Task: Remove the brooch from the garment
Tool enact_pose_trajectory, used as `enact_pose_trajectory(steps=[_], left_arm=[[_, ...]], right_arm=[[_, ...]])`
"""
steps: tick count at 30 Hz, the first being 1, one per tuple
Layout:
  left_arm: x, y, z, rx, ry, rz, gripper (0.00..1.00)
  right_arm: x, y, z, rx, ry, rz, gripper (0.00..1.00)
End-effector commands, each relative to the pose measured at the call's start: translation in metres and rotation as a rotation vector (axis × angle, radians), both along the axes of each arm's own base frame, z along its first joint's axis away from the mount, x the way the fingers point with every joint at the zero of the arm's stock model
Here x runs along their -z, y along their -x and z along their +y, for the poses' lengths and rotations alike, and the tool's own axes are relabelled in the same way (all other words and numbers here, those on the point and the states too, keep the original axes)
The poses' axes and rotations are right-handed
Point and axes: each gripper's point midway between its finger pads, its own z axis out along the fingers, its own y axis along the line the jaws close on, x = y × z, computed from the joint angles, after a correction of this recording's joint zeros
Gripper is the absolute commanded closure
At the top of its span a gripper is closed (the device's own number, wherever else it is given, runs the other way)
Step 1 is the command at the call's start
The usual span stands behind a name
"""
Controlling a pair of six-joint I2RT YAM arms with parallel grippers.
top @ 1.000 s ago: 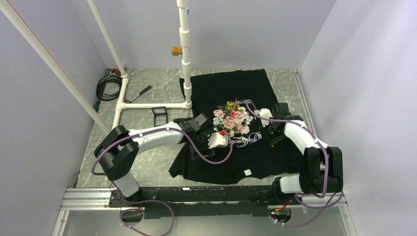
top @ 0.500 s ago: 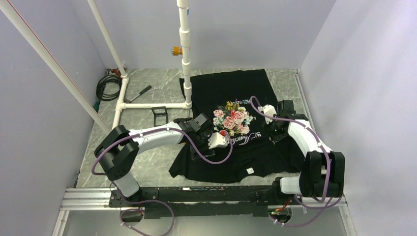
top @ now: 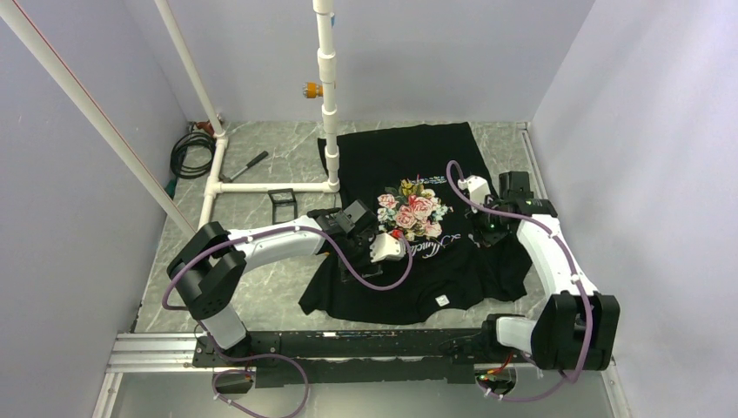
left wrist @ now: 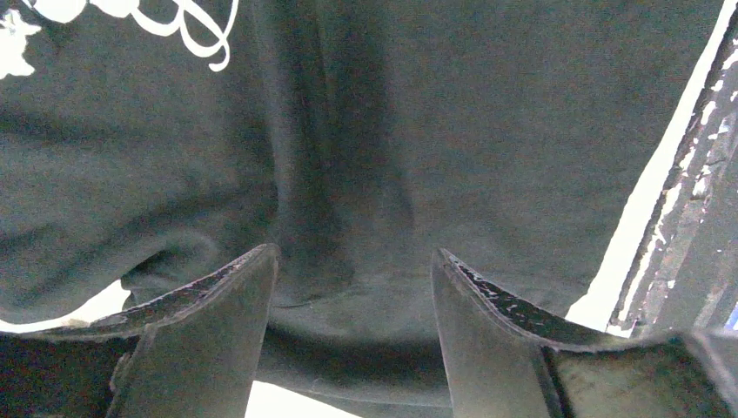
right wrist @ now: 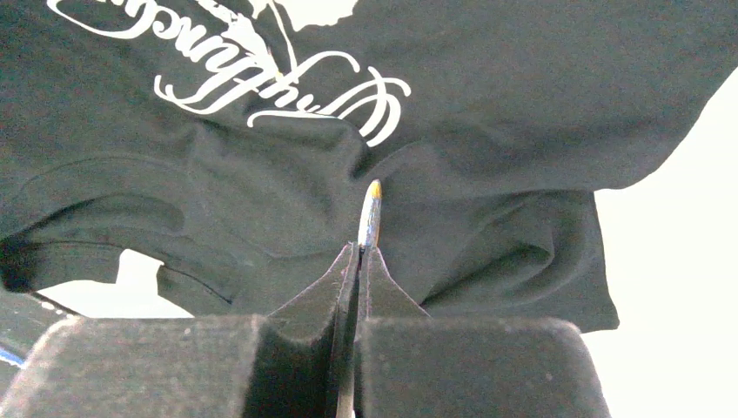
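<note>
The garment [top: 409, 165] is a black T-shirt with a rose print, spread on the grey table. It also fills the left wrist view [left wrist: 487, 131] and the right wrist view [right wrist: 522, 104]. My right gripper [top: 486, 228] is at the shirt's right side, shut on the brooch [right wrist: 371, 213]. The brooch shows edge-on, with an orange tip, between the fingertips. The cloth puckers up behind it, and I cannot tell whether it is still pinned. My left gripper [left wrist: 355, 261] is open, with both fingers resting on the cloth below the print. It also shows in the top view [top: 393, 239].
A white pipe frame [top: 270, 185] with an upright pole [top: 328, 87] stands at the shirt's back left corner. A coiled black cable [top: 187, 152], a small tool [top: 246, 165] and a small black bracket [top: 282, 204] lie on the table's left side. Walls close in both sides.
My right arm has moved up with its gripper shut, dragging the shirt's right side along and bunching it. The left arm has stayed put.
</note>
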Motion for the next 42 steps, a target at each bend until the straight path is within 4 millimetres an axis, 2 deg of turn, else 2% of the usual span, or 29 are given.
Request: enact_pose_trajectory(steps=[1,8,12,14,16,17,20,22,25,30,32,37,42], left_arm=[[-0.019,-0.008,-0.024,0.011,0.1,-0.021,0.29],[-0.046,-0.013,-0.049,0.026,0.296,-0.075,0.25],[-0.07,-0.017,-0.067,0.017,0.503,0.02,0.22],[-0.085,-0.025,-0.075,0.003,0.639,0.06,0.14],[-0.101,-0.031,-0.082,-0.013,0.756,0.104,0.02],[-0.107,-0.037,-0.085,-0.03,0.803,0.102,0.01],[-0.128,-0.053,-0.099,-0.078,0.922,0.075,0.01],[-0.135,-0.062,-0.11,-0.124,0.971,0.068,0.06],[-0.13,-0.073,-0.129,-0.158,0.969,0.04,0.14],[-0.12,-0.068,-0.146,-0.14,0.986,0.055,0.22],[-0.115,-0.07,-0.145,-0.156,0.982,0.04,0.22],[-0.101,-0.068,-0.146,-0.185,0.958,0.0,0.11],[-0.094,-0.06,-0.158,-0.185,0.936,0.028,0.13]], right_arm=[[-0.025,-0.005,0.016,-0.064,-0.076,-0.109,1.0],[-0.028,0.003,0.037,-0.142,-0.181,-0.119,1.0],[-0.028,0.009,0.052,-0.202,-0.255,-0.123,1.0],[-0.027,0.012,0.058,-0.223,-0.291,-0.119,1.0],[-0.026,0.013,0.064,-0.229,-0.323,-0.114,1.0],[-0.025,0.012,0.066,-0.225,-0.338,-0.11,1.0],[-0.025,0.013,0.072,-0.225,-0.379,-0.098,1.0],[-0.026,0.01,0.073,-0.213,-0.39,-0.104,1.0],[-0.028,0.009,0.074,-0.212,-0.401,-0.096,1.0],[-0.042,0.012,0.083,-0.255,-0.452,-0.119,1.0],[-0.05,0.013,0.089,-0.265,-0.489,-0.123,1.0],[-0.061,0.014,0.1,-0.27,-0.553,-0.101,1.0],[-0.067,0.015,0.111,-0.25,-0.6,-0.082,1.0]])
